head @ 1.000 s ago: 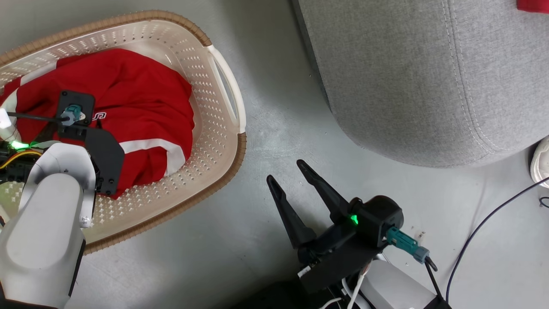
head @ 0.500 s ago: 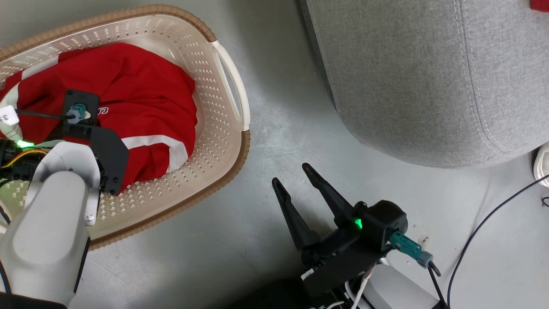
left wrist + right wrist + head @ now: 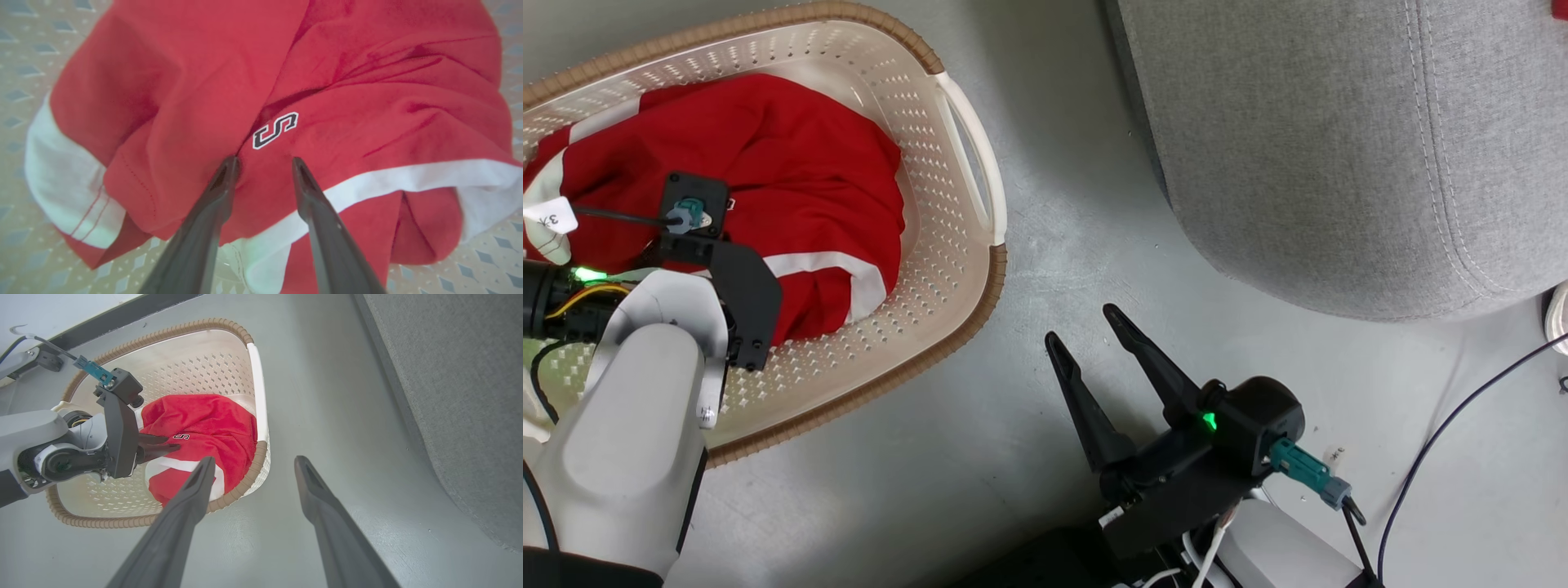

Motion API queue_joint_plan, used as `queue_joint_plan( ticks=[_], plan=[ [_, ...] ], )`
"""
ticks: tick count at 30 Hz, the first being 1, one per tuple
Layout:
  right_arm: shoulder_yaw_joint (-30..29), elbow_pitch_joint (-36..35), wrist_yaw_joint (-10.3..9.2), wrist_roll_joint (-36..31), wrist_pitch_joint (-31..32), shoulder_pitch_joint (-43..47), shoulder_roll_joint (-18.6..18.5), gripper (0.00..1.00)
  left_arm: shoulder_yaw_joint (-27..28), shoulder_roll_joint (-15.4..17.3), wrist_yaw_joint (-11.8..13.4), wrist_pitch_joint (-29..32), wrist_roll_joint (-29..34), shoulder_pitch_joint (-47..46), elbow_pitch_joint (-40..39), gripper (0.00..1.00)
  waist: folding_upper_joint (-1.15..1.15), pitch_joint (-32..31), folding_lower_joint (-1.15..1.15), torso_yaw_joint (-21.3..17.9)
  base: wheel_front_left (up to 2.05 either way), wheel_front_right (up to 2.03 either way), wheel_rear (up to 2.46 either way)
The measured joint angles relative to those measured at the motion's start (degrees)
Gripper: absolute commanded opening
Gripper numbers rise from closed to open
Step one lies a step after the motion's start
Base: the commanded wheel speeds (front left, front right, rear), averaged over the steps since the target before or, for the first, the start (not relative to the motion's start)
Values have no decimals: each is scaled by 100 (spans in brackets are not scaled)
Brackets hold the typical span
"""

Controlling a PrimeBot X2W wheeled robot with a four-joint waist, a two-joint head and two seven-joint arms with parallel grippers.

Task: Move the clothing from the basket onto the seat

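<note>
Left jaws: fingers partly spread, tips pressed into the red clothing, straddling a ridge of cloth at 6 o'clock of the black-and-white lettering. Gap between the tips is plain; cannot tell whether the cloth is pinched. Right jaws: fingers spread wide, holding nothing, over the grey floor at 5 o'clock in the head view. Position: the clothing lies bunched inside the basket at 10 o'clock, white stripe showing. At 1 o'clock the seat stands well apart from the basket, with floor between.
</note>
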Motion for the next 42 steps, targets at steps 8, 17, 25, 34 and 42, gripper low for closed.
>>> queue_joint_plan(
  ticks=[8,17,25,34,42],
  plan=[
    [-11,-20,-1,-25,0,0,0,100,-33,-55,-197,-22,-96,-17,92,51,0,16,0,28,0,0,0],
    [-14,-68,-2,-25,1,0,0,100,-193,-98,-353,-15,-100,-55,182,18,0,26,0,41,0,0,0],
    [-30,-96,-10,-25,0,56,0,100,-253,-159,-404,-35,-90,-110,318,0,0,45,0,44,0,0,0],
    [-87,-111,-51,-35,0,90,1,100,-108,-174,-436,-290,-153,-155,280,0,0,45,0,75,0,0,0],
    [-316,59,30,-178,0,-421,9,100,268,-268,-333,-877,-521,-43,-3,0,0,-97,0,129,0,0,0]
  ],
)
